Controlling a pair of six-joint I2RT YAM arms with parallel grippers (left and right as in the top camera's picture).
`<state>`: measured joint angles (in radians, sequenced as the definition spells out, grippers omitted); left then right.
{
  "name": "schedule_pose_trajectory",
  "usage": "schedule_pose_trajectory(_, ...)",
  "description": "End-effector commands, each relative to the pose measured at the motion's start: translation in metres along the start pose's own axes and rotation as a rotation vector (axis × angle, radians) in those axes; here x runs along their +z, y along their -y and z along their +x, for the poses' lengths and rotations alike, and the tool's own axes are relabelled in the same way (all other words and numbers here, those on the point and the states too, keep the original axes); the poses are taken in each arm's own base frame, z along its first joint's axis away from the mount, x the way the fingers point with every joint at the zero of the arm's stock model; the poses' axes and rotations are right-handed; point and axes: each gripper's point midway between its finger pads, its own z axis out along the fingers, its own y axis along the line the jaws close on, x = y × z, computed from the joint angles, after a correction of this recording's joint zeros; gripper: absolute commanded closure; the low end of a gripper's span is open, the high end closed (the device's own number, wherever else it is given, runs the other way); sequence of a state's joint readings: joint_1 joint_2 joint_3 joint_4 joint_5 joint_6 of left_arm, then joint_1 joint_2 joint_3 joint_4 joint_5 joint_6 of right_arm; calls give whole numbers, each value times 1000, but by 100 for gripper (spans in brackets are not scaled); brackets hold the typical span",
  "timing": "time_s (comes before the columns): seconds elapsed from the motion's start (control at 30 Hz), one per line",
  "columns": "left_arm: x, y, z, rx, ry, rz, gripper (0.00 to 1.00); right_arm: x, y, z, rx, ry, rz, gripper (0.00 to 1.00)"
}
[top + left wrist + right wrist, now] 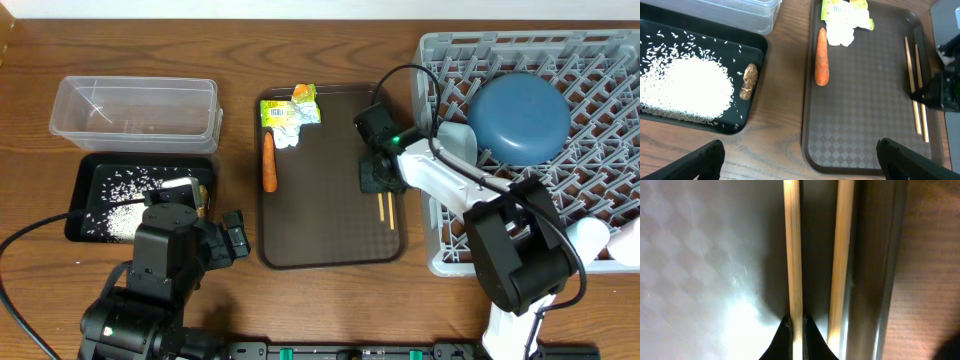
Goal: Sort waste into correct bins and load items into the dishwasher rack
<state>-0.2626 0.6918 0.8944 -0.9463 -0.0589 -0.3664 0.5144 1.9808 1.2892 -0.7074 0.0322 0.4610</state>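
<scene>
The chopsticks (385,207) lie flat on the dark brown serving tray (330,235), side by side and parallel, just inside its right rim. Their long axis runs from the near edge of the table toward the far edge, in line with that rim.

In the right wrist view, the right gripper (795,330) has its two dark fingertips pinched together on the stick farther from the rim. The other stick lies free beside it, against the rim's foot.

The carrot (268,163) lies along the tray's left side with the same long axis, its thinner end pointing to the far edge. Just beyond it sits the crumpled yellow-green wrapper (292,112). It carries print, but this is too small to read.

The grey rack (600,60) stands to the right of the tray and holds the dark blue bowl (520,118), mouth down.

On the left, the black tray (75,190) holds white rice (120,215) and a brown lump (748,81), and the clear tub (60,110) stands behind it. The left gripper (236,238) hovers near the black tray's right edge, its fingers spread wide and holding nothing.
</scene>
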Motion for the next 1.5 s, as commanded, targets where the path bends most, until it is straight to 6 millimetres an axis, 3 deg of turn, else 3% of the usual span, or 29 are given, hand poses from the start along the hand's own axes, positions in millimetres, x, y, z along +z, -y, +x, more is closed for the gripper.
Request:
schedule_pose_trajectory(0.0, -5, 0, -6, -6, 17, -1, 2, -43, -14, -17, -128, 63, -82, 99)
schedule_pose_trajectory(0.23, -5, 0, -6, -6, 18, -1, 2, -157, -11, -45, -189, 292, -142, 99)
schedule_pose_trajectory(0.33, -5, 0, -6, -6, 17, -1, 2, -191, 17, -52, -139, 376, -112, 99)
schedule_pose_trajectory(0.43, -5, 0, -6, -6, 17, -1, 2, -208, 65, -57, -55, 411, -21, 99)
schedule_pose_trajectory(0.73, -5, 0, -6, -6, 17, -1, 2, -205, 227, -71, 67, 392, 270, 99)
schedule_pose_trajectory(0.87, -5, 0, -6, -6, 18, -1, 2, -205, 279, -77, 96, 415, 309, 99)
schedule_pose_trajectory(1.07, -5, 0, -6, -6, 17, -1, 2, -188, 320, -74, 4, 361, 355, 99)
schedule_pose_trajectory(1.4, -5, 0, -6, -6, 18, -1, 2, -126, 385, -62, 103, 218, 433, 99)
schedule_pose_trajectory(1.47, -5, 0, -6, -6, 17, -1, 2, -116, 387, -60, 101, 203, 414, 99)
